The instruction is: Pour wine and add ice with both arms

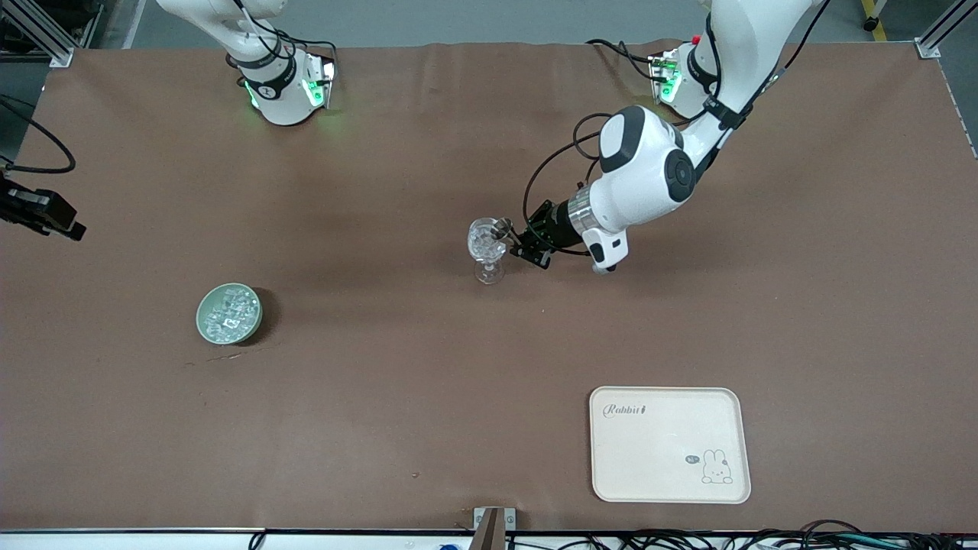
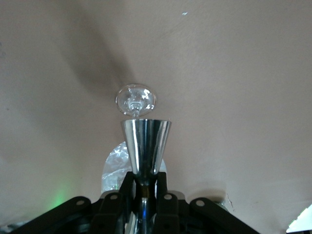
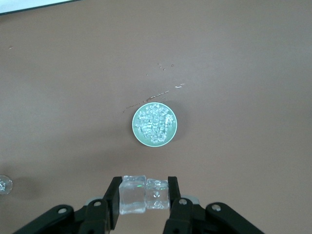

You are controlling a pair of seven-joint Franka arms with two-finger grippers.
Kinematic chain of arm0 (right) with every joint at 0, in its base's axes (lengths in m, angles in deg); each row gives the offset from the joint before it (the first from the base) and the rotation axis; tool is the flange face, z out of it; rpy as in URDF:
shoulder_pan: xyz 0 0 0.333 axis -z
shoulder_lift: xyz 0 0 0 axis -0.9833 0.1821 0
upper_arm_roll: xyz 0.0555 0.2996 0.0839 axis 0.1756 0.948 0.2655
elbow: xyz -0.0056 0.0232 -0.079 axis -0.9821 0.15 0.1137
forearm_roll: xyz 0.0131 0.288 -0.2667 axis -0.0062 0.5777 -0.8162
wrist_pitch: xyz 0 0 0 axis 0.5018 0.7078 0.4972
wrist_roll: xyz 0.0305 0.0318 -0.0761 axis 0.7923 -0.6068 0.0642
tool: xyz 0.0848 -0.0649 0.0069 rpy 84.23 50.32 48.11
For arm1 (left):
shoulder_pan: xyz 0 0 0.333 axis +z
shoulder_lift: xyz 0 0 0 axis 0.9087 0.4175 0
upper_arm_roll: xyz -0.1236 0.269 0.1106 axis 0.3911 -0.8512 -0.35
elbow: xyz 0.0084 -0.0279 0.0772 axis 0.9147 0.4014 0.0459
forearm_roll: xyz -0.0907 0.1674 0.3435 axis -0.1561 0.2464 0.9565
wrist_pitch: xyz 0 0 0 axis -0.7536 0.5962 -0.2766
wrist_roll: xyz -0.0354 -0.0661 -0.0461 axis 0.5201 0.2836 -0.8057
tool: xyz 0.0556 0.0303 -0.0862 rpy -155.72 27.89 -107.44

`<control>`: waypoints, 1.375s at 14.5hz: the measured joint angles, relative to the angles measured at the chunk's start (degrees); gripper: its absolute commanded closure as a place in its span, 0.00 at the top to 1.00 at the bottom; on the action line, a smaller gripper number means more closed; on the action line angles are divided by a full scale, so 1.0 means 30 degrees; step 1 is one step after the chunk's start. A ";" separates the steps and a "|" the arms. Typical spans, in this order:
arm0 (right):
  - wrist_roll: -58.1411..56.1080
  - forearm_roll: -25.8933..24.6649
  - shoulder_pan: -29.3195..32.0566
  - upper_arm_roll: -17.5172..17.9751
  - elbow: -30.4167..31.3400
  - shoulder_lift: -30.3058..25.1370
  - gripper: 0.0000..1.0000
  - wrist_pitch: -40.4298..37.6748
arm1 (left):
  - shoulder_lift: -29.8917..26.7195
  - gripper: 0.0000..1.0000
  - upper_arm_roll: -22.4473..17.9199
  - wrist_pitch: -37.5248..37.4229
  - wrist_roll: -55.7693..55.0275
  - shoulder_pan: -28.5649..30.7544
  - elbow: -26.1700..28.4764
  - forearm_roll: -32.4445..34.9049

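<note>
A stemmed glass [image 1: 487, 248] stands mid-table with clear glittering chunks in its bowl. My left gripper [image 1: 519, 243] is beside the glass's rim, shut on the waist of a steel measuring cup [image 1: 502, 227] whose mouth lies at the rim. In the left wrist view the gripper [image 2: 145, 176] clamps the cup [image 2: 145, 144]; the glass's foot [image 2: 136, 100] shows past it. No liquid is visible. My right gripper [image 3: 145, 195] is high over the table, shut on two clear ice cubes [image 3: 132, 195]. The green bowl [image 3: 154, 124] full of ice [image 1: 229, 312] sits below it.
A beige rabbit tray [image 1: 668, 444] lies near the front edge toward the left arm's end. The black thing with a cable at the front view's left edge is my right gripper. The glass shows small in the right wrist view [image 3: 4, 185].
</note>
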 measured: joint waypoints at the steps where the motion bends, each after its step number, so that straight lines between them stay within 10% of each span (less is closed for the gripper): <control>1: 0.0000 0.0004 -0.0015 0.0006 0.0000 0.0000 0.02 0.0000 | 0.0000 0.00 0.0033 0.0000 -0.0636 -0.0014 -0.0081 0.0873; 12: -0.0001 0.0014 -0.0037 0.0010 0.0000 0.0000 0.02 0.0010 | 0.0006 0.00 0.0822 -0.0014 -0.7571 -0.0057 -0.0189 0.9236; 20: -0.0001 0.0205 -0.0037 0.0010 0.0001 0.0000 0.01 0.0011 | 0.0006 0.00 0.0950 -0.1457 -0.8201 -0.0058 -0.0801 1.0422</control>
